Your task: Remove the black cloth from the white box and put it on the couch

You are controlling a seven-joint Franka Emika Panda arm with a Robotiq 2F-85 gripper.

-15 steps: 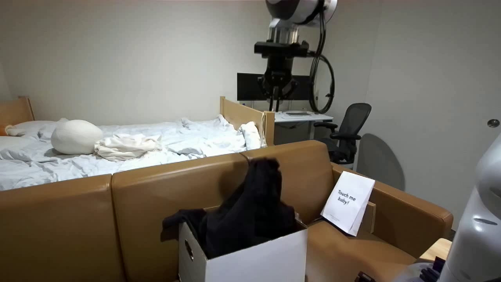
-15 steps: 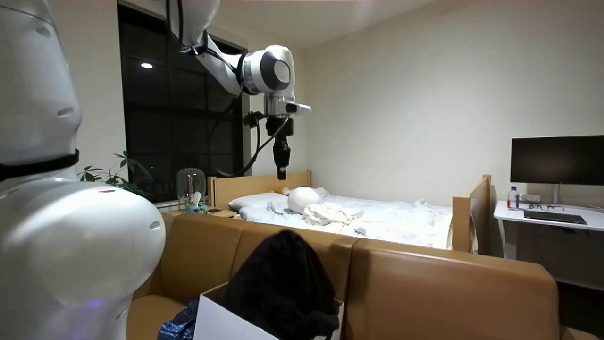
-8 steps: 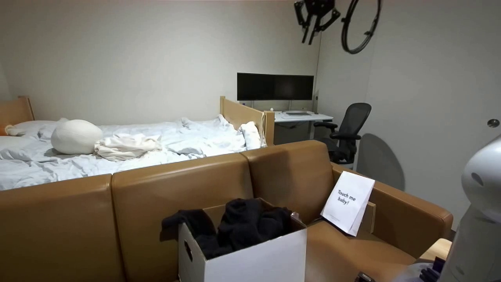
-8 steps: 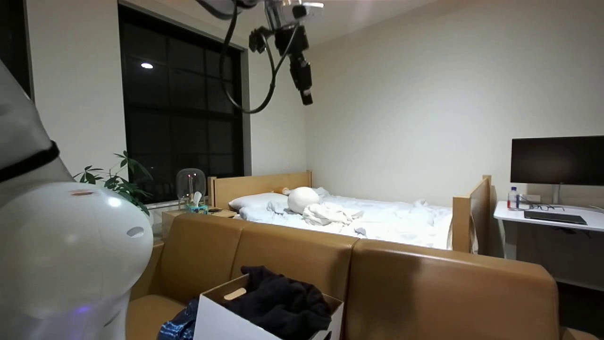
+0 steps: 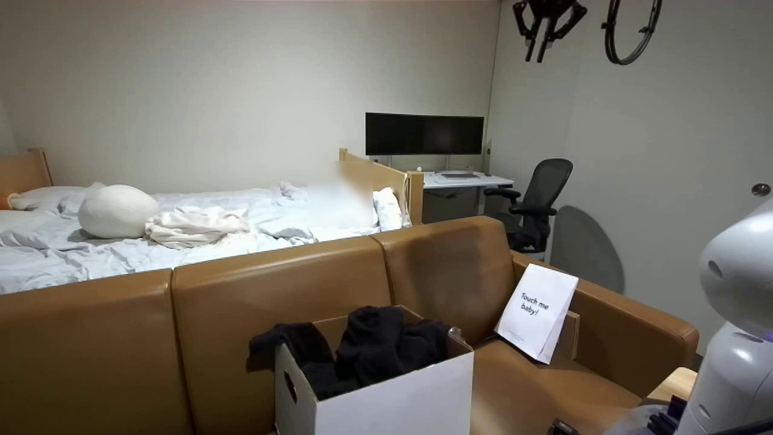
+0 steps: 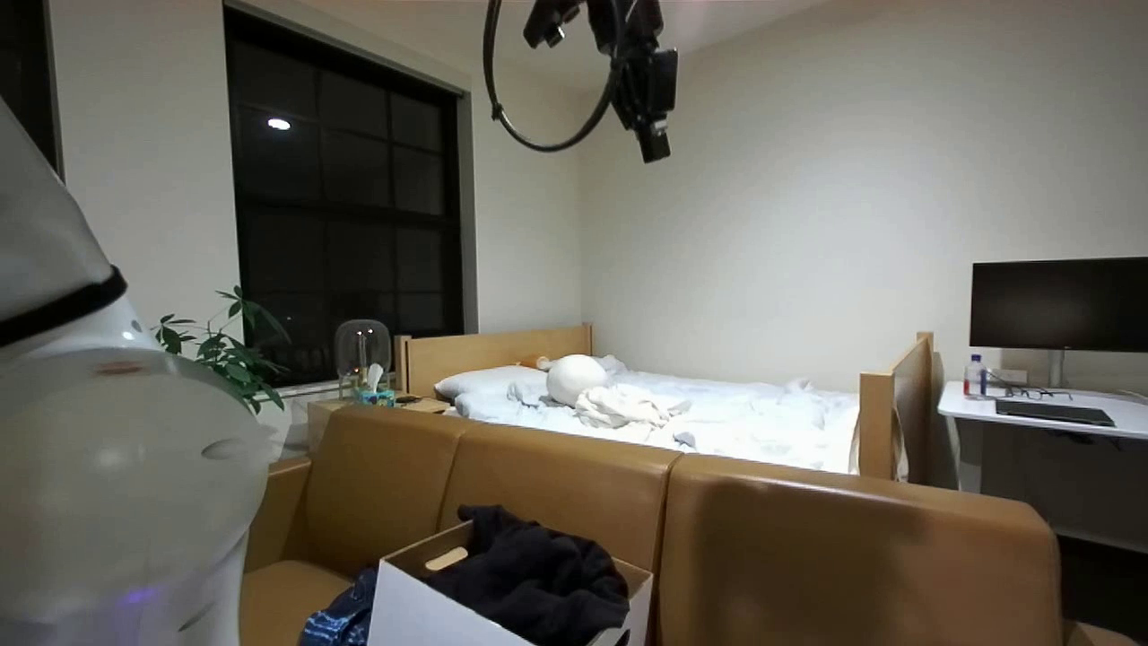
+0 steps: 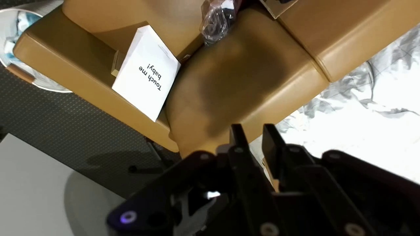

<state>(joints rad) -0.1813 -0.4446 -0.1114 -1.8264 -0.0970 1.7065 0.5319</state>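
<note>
The black cloth (image 5: pixel 386 353) lies bunched in the white box (image 5: pixel 395 402), with one end hanging over the box's side. The cloth (image 6: pixel 538 574) and the box (image 6: pixel 430 610) also show in an exterior view. The box stands on the brown couch (image 5: pixel 272 284). My gripper (image 5: pixel 534 59) is high above the couch, well away from the cloth; it also shows in an exterior view (image 6: pixel 655 148). In the wrist view my gripper (image 7: pixel 252 127) has its fingers a little apart with nothing between them. Only a corner of the box (image 7: pixel 277 8) shows there.
A white paper bag (image 5: pixel 534 314) leans at the couch's arm end. A plastic-wrapped item (image 7: pixel 216 24) lies near the box. A blue patterned cloth (image 6: pixel 341 615) sits beside the box. A bed (image 5: pixel 272 211) is behind the couch backrest, with a desk (image 5: pixel 465 180) and chair (image 5: pixel 537 199) beyond.
The black cloth stood in a tall peak a second ago and has slumped down into the box. My gripper has risen and moved right in both exterior views.
</note>
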